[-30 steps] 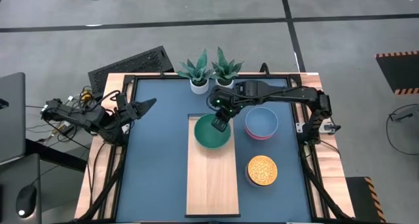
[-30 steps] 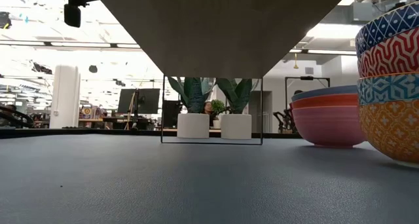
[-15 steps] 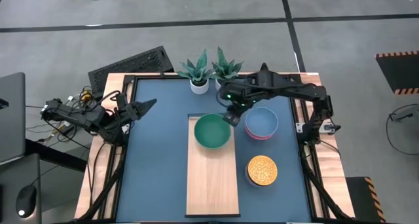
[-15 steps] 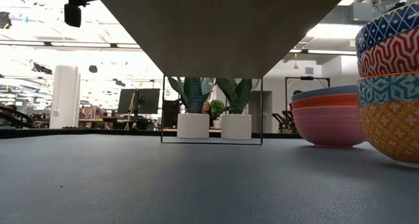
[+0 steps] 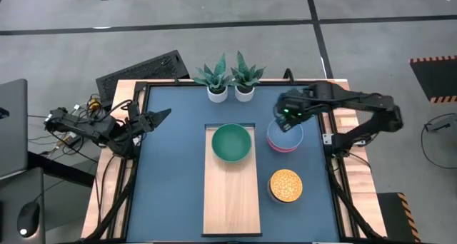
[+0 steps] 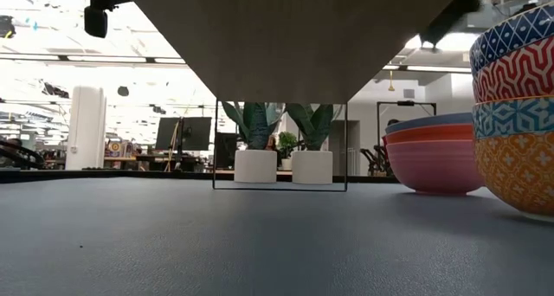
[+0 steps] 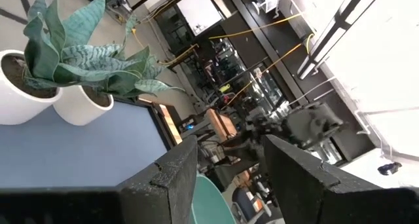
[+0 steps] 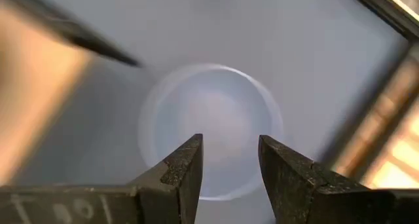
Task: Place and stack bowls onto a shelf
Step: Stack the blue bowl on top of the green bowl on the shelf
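The teal bowl sits on its base on the far end of the light wood shelf. Right of the shelf, a blue bowl lies nested in a pink one. My right gripper hovers open over that blue bowl; its wrist view looks down into the bowl between the open fingers. A stack of small patterned bowls stands nearer. My left gripper waits open at the table's left edge.
Two white plant pots stand at the far edge behind the shelf. In the low view the shelf's underside shows raised on thin wire legs. The patterned stack fills that view's right side.
My right gripper has left the teal bowl's right rim, risen and swung toward the table's right, ending over the blue bowl. The teal bowl has stayed where it was on the shelf.
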Robot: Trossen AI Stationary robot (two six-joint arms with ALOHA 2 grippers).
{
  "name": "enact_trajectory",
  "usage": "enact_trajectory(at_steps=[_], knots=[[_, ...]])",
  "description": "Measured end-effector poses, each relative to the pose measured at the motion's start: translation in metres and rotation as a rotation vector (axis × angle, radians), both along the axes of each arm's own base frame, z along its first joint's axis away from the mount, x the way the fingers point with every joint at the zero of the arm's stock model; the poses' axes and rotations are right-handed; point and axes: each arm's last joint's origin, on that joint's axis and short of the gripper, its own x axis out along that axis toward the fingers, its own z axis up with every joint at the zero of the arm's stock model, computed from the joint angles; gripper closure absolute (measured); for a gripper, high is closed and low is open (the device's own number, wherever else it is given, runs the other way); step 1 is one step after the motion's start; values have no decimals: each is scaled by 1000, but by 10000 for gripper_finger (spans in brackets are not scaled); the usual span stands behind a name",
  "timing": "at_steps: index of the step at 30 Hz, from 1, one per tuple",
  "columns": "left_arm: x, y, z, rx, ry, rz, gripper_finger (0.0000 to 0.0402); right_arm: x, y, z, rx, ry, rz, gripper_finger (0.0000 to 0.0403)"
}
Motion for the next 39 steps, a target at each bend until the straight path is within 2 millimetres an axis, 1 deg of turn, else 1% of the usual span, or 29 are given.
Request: enact_trajectory(at_steps=[2, 4, 6, 10, 14, 19, 24, 29, 33, 39], knots=[[0, 0, 0, -1, 1, 8, 236, -15, 0, -15, 4, 7, -78, 228], [0, 0, 0, -2, 4, 12, 236, -23, 1, -29, 10, 5, -135, 228], [0, 0, -1, -3, 6, 17, 236, -30, 2, -43, 14, 14, -157, 228], [0, 1, -1, -22, 0, 17, 236, -37, 1, -69, 37, 44, -190, 228], [0, 1, -1, -28, -1, 19, 236, -40, -2, -90, 53, 82, -207, 228], [0, 1, -1, -38, -9, 15, 236, -39, -12, -109, 60, 73, -220, 228], [0, 0, -1, -38, -9, 12, 236, -38, -21, -121, 101, 41, -209, 231], [0, 0, -1, -38, -9, 11, 236, -39, -25, -125, 111, 35, -225, 254], [0, 0, -1, -38, -10, 11, 236, -39, -25, -125, 111, 37, -228, 292], [0, 0, -1, -38, -10, 11, 236, -38, -25, -123, 110, 27, -227, 374]])
